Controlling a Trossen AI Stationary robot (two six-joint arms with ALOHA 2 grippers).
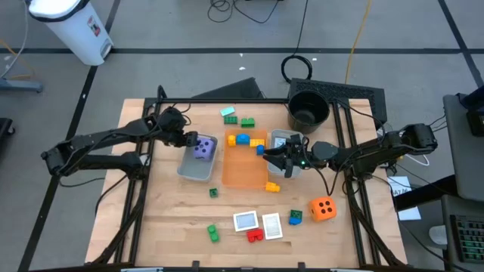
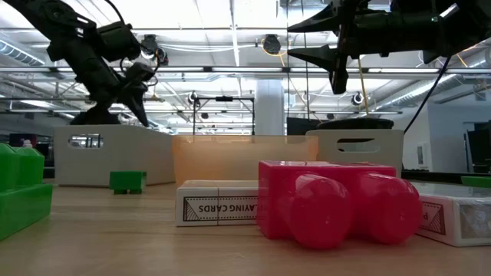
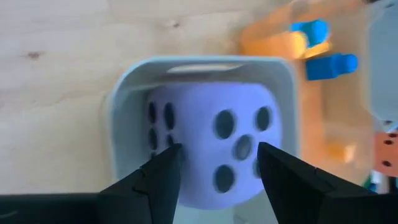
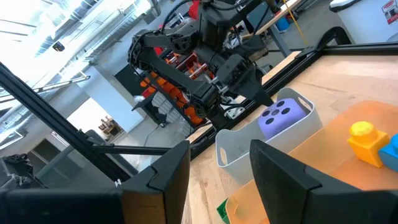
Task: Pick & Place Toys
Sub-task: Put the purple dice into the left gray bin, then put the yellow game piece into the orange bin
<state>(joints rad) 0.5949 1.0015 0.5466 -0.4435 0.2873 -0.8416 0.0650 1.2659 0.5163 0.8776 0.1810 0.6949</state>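
Left of centre in the high view: left gripper (image 1: pixel 190 140) sits over the far end of the grey rectangular plastic tray (image 1: pixel 190 171). In the left wrist view its fingers (image 3: pixel 158 180) stand apart, astride the purple spotted die (image 3: pixel 214 146) without pinching it. The die lies inside the tray, filling its far end.

Centre: translucent orange rectangular tray (image 1: pixel 243 170) just right of the grey one. Inside it, near the top, a blue plastic brick (image 1: pixel 243 139) and a yellow brick (image 1: pixel 231 140); another yellow brick (image 1: pixel 272 187) at its lower right corner. Above the tray, on bare wood, a green brick (image 1: pixel 247 122) and a pale green piece (image 1: pixel 228 113).

Right of centre: right gripper (image 1: pixel 269 153) hangs over the orange tray's right edge, beside a second grey tray (image 1: pixel 281 137). Right wrist view shows its fingers (image 4: pixel 278 180) parted, nothing between them.

Upper right: black round bucket (image 1: pixel 308 109).

Lower part of frame: small green bricks (image 1: pixel 212 233) and (image 1: pixel 214 193), two flat whitish cards (image 1: pixel 246 221), a red brick (image 1: pixel 255 235). Further right, an orange spotted die (image 1: pixel 324 208), with a small blue and green piece (image 1: pixel 295 217) just left of it.
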